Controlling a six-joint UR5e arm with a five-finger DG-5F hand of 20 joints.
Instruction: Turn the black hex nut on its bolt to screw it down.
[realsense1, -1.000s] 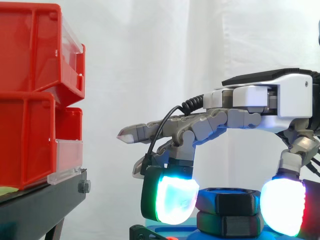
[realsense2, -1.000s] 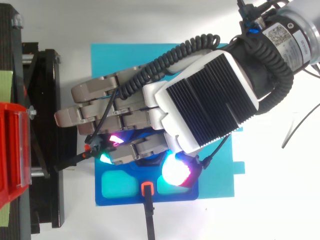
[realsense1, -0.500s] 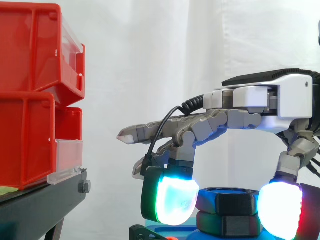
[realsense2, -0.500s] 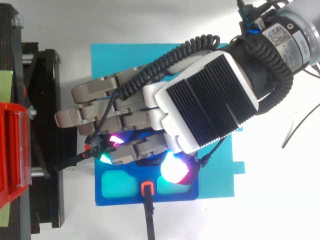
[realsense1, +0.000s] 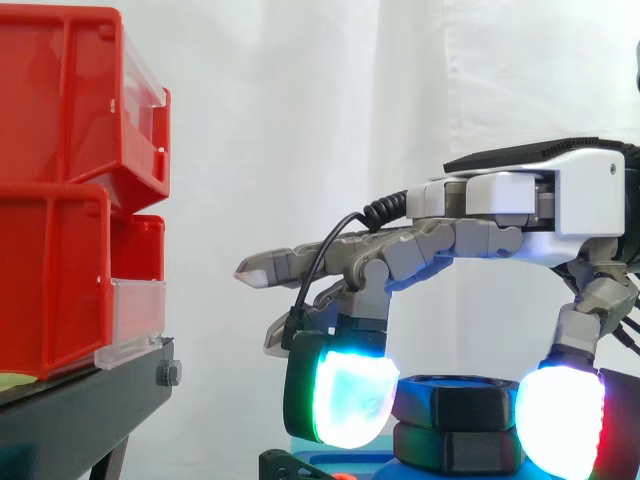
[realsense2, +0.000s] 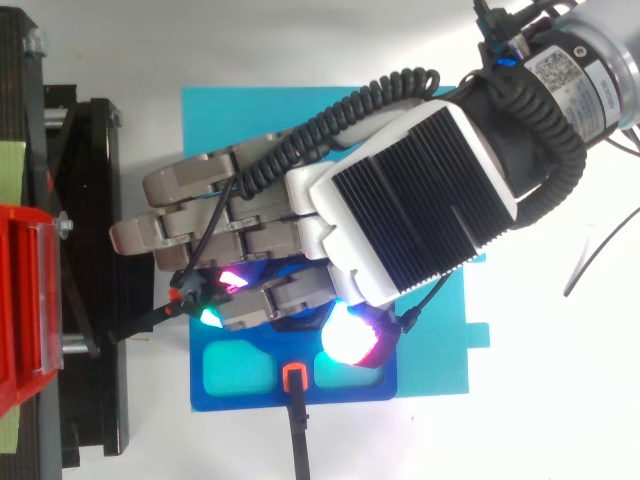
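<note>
White curtain (realsense1: 300, 120) backs two red bins (realsense1: 55, 280); one hand (realsense1: 560, 200) pinches the upper black hex nut (realsense1: 457, 400) — one of two stacked.

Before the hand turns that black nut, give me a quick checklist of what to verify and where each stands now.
1. Pads flank the black hex nut: ok, one fingertip left, another right, side view.
2. Pads touching the nut: ok, both meet its sides.
3. Nut sits level: ok.
4. Thread left below it: cannot tell; it rests against the lower black hex piece.
5. Clearance between hand and red bins: ok.
</note>
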